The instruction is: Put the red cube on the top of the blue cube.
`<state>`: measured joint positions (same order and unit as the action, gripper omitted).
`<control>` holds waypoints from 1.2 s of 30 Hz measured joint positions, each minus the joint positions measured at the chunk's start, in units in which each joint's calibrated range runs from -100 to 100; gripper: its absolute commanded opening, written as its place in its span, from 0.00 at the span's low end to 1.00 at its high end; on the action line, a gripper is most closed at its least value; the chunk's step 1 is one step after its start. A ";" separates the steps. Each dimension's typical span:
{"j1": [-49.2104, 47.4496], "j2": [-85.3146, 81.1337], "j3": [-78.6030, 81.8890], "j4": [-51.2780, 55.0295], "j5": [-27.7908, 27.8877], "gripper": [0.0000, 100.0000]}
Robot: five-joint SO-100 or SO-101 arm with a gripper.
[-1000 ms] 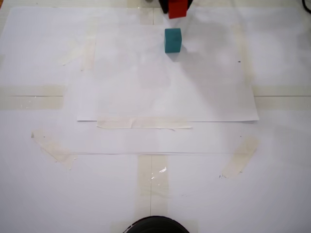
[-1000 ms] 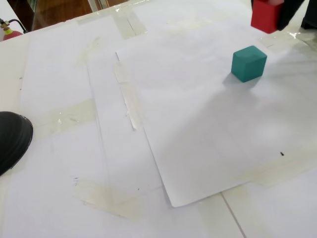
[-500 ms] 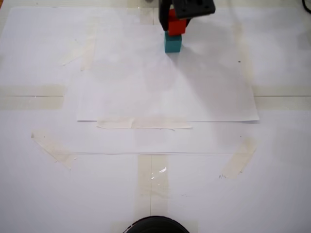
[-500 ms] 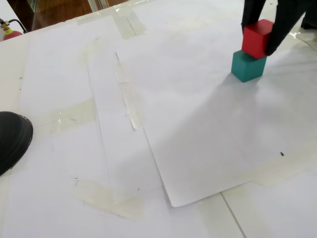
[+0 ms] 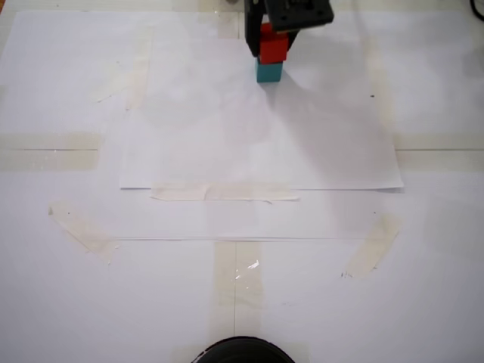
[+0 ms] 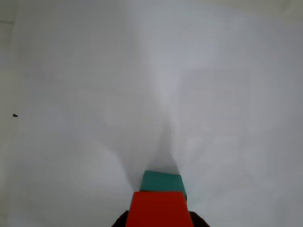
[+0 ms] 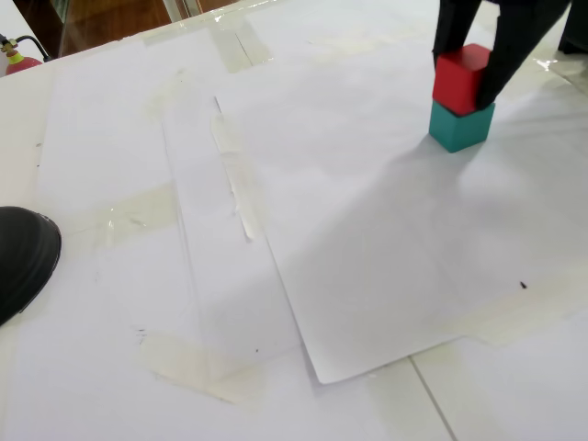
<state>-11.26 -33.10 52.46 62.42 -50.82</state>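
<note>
Within the last half second the red cube (image 7: 462, 77) was shifted squarely onto the blue cube (image 7: 459, 126). It was still pinched by the gripper (image 7: 467, 84); only release was judged to remain.

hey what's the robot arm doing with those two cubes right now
The arm's end effector is holding the red cube on top of the blue cube, near the far edge of the white paper. The red one appears to rest on the blue one, roughly lined up, with the black fingers on either side of it, not yet let go.
</note>
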 measured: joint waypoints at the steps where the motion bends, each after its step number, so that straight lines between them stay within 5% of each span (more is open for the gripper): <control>1: 0.15 0.09 0.00 0.00 0.00 0.10; 20: 0.88 0.61 0.99 -0.33 0.63 0.11; 36: -0.44 1.04 1.08 -0.41 0.54 0.34</control>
<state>-11.70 -32.06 53.55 62.02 -50.28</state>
